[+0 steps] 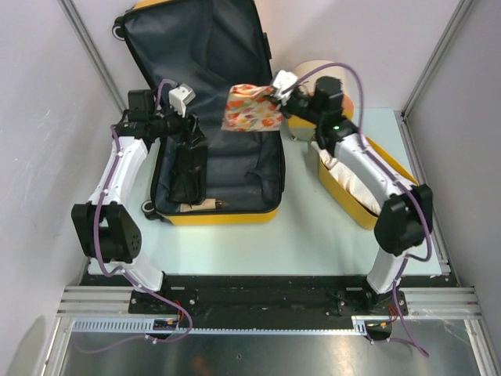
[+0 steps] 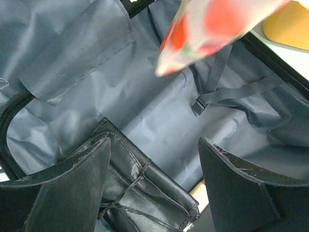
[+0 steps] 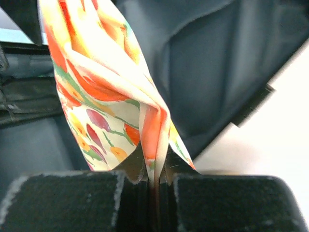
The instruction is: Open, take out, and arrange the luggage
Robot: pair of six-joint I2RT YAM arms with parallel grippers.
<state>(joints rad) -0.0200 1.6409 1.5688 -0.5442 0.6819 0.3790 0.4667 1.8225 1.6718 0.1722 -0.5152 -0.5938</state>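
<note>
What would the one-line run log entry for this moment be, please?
luggage: open | right end effector: shut on floral cloth, held above luggage | left end effector: open above black bag inside

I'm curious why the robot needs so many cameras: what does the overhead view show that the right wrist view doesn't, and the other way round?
Only overhead: the left arm and right arm whole, the yellow plastic basket, and the yellow outer rim of the open hard-shell suitcase. Only right wrist: close up, the right jaws pinched shut on the orange-flowered fabric cloth. Both: that cloth and the suitcase's dark grey lining.
</note>
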